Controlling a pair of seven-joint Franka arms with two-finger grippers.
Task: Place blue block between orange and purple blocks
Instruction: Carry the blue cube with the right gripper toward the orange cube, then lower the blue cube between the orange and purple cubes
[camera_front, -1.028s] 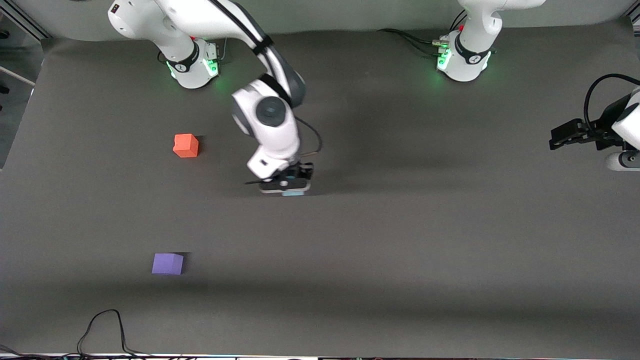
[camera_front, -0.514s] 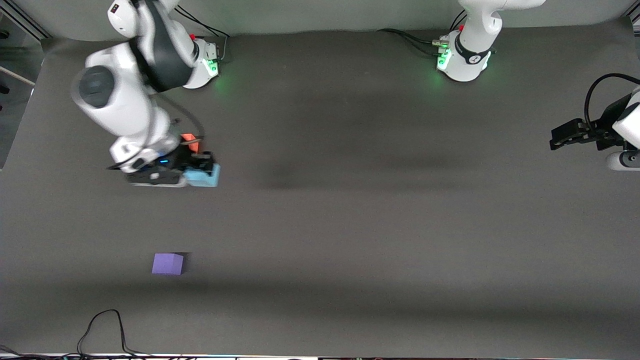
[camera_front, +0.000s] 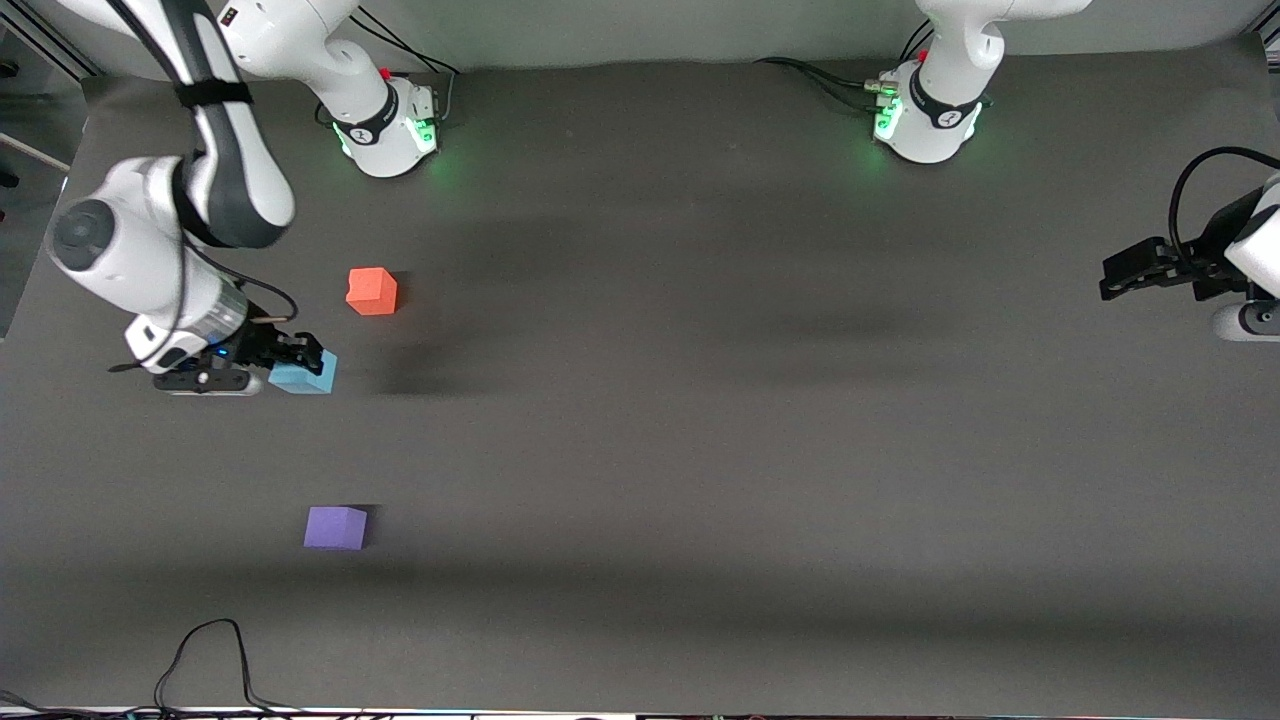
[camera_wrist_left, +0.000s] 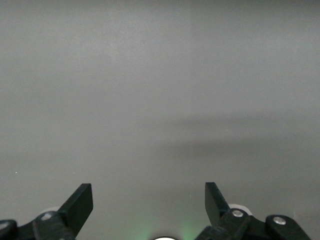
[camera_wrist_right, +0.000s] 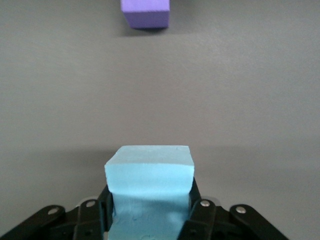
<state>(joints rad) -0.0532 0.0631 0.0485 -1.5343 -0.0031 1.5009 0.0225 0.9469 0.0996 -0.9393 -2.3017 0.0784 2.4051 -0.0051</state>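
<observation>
Front view: the blue block (camera_front: 305, 374) is being held in the right gripper (camera_front: 290, 362), whose fingers are squeezing its two sides. It is hanging over the table (camera_front: 700, 450) at the right arm's end, in the space between the other two blocks. The orange block (camera_front: 371, 291) is sitting farther from the front camera. The purple block (camera_front: 335, 527) is sitting nearer to it. The three blocks are well apart. The left gripper (camera_front: 1110, 282) is waiting at the left arm's end of the table, and its fingers (camera_wrist_left: 80, 204) are standing wide apart, holding nothing.
</observation>
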